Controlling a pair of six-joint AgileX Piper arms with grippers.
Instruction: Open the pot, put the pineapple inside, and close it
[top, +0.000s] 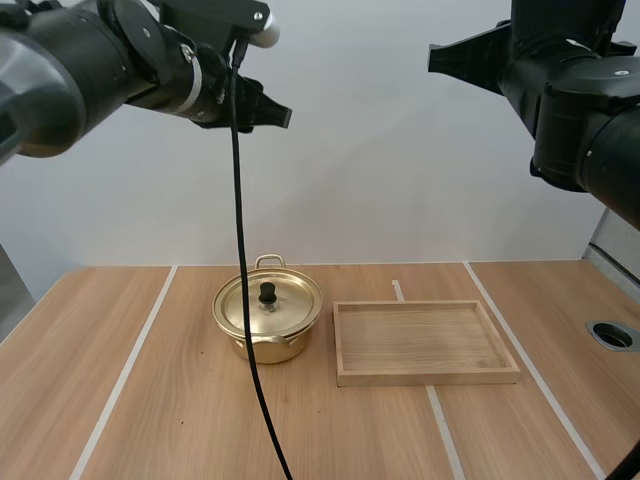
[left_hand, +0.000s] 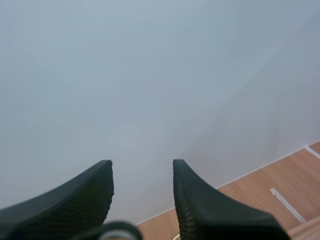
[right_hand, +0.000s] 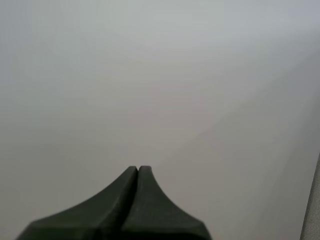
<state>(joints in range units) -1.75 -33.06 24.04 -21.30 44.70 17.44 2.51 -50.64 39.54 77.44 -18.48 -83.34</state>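
Left gripper (left_hand: 142, 162) apart, right gripper (right_hand: 137, 168) pressed together, both high, only the left roughly above our pot (top: 264, 346); we judge an off-centre descent could slip off the lid knob (top: 268, 293), shoving it.

The left arm (top: 70, 60) and right arm (top: 590, 120) are thick, rounded, glossy black shells; a pale grey ring (top: 190, 85) bands the left. The left pincer (left_hand: 142, 165) and right pincer (right_hand: 137, 170) have matte black, curved, tapering fingers, the left's finely ribbed.
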